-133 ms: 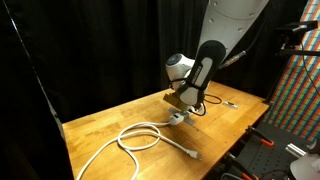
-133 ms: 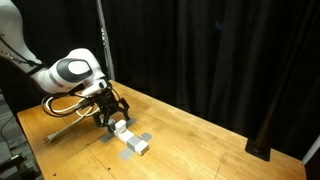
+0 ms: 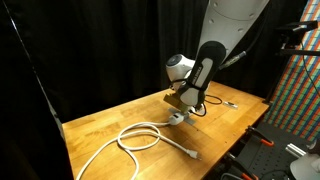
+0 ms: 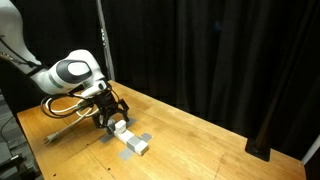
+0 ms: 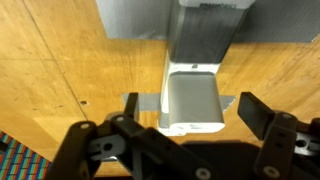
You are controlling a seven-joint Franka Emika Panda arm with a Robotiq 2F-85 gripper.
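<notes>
The gripper hangs low over the wooden table with its jaws spread wide, holding nothing. In the wrist view the white block sits on a white power strip between the fingers, and neither one touches it. Grey tape wraps the strip just beside the white block. A white cable loops across the tabletop nearby.

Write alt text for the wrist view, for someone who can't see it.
An open claw hangs over a white rectangular block on a power strip taped to a wooden table, with one finger on either side of the block and a gap showing at each. Grey tape runs along the top edge.
</notes>
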